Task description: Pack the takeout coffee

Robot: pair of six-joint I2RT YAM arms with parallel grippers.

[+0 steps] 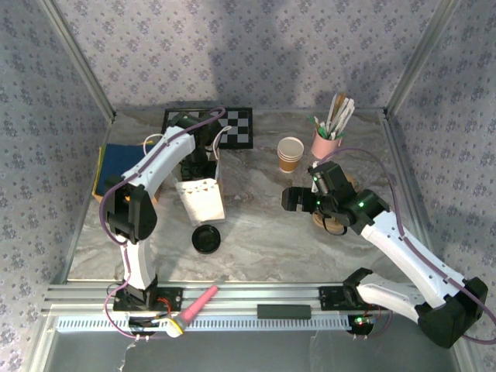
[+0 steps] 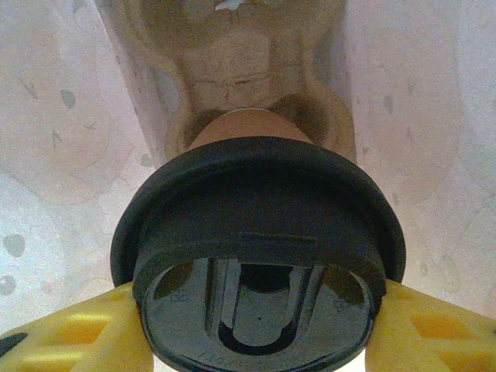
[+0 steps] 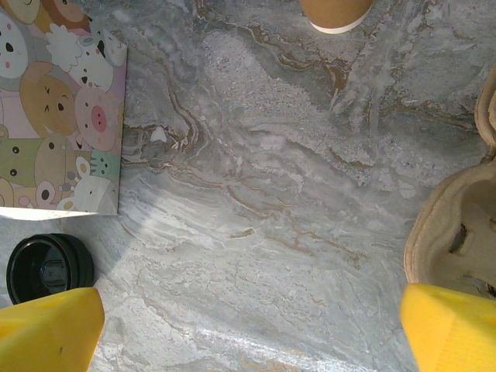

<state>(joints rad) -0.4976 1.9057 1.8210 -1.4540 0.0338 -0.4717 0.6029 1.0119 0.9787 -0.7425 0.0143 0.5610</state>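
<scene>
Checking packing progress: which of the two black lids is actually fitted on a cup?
The gripped lid, held by the left gripper, caps the tan paper cup. The loose lid lies alone on the table beside the paper bag.

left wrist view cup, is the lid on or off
On: a black lid caps the tan cup, which the left gripper grips between its yellow fingers.

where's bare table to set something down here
Widest bare marble lies between the paper bag and the right gripper, running forward past the black lid to the near rail. Crowded: back right around the cup stack and pink utensil cup, and by the cup carrier.
</scene>
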